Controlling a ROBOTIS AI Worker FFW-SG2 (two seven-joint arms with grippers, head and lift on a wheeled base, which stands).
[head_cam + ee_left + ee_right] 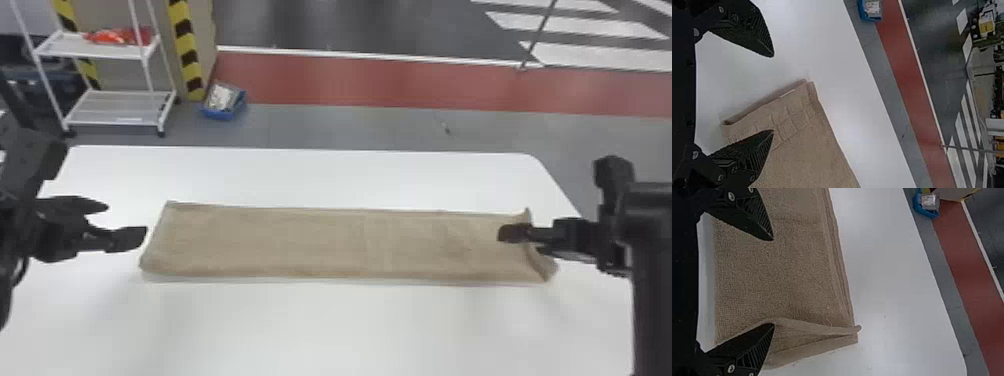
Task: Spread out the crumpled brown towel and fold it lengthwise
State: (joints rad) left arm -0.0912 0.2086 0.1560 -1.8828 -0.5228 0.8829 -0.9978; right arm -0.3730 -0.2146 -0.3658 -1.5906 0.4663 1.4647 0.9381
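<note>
- The left arm (25,150) reached in over the counter's (325,325) left edge, its tool (126,221) aimed inward toward the right edge.
- That left tool was spread, one finger (752,150) over the towel's left end, the other above the bare counter.
- The right arm (655,280) was bent at the counter's right edge, its tool (519,242) turned inward toward the left edge.
- This right tool was spread too, both fingers above the towel's right end; whether they touched it could not be told.
- The brown towel (325,242) lay as a long folded strip, roughly parallel to the far edge, its right end rumpled and partly turned over.
</note>
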